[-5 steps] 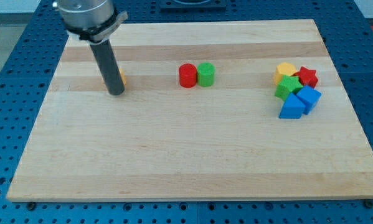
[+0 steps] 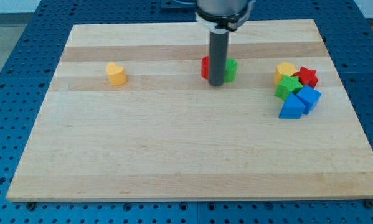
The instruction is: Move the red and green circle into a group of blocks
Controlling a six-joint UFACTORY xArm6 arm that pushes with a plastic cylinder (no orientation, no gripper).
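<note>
The red circle [image 2: 205, 67] and the green circle [image 2: 230, 70] stand side by side on the wooden board [image 2: 174, 143], near the view's top centre. My dark rod stands in front of them and hides part of both. My tip [image 2: 216, 83] is at their near edge, between the two. A group of blocks sits at the view's right: a yellow block [image 2: 285, 70], a red star [image 2: 307, 76], a green block [image 2: 288, 86] and two blue blocks [image 2: 308, 96] [image 2: 291, 107].
A lone yellow heart-shaped block [image 2: 116, 73] lies at the view's upper left. The board rests on a blue perforated table [image 2: 12, 99].
My rod has moved from the yellow heart at the left to the red and green circles. Both circles have shifted a little to the right. The yellow heart now shows fully.
</note>
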